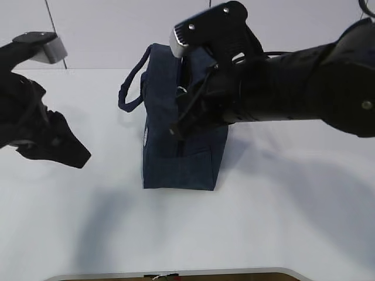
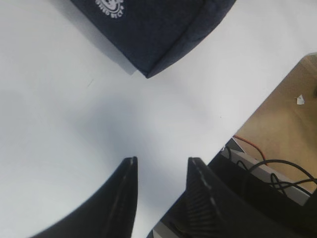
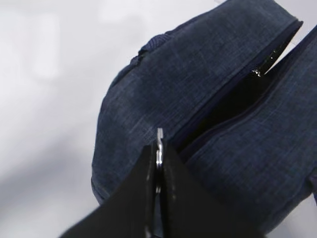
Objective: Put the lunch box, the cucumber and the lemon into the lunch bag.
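Note:
The dark navy lunch bag (image 1: 176, 158) stands upright in the middle of the white table, one loop handle (image 1: 132, 85) hanging to its left. My right gripper (image 1: 179, 126) reaches across over the bag's top and is shut on the metal zipper pull (image 3: 159, 148). In the right wrist view the bag (image 3: 198, 89) shows its zipper partly open, a dark slit (image 3: 233, 104) behind the pull. My left gripper (image 1: 82, 157) hovers left of the bag, open and empty; its wrist view shows the bag's corner (image 2: 158, 34) beyond the gripper (image 2: 161, 166). The lunch box, cucumber and lemon are out of view.
The white table (image 1: 263, 222) surrounds the bag. Its front edge (image 1: 176, 273) runs along the bottom of the exterior view. In the left wrist view the table's edge (image 2: 257, 106) shows, with cables (image 2: 277, 173) and floor beyond it.

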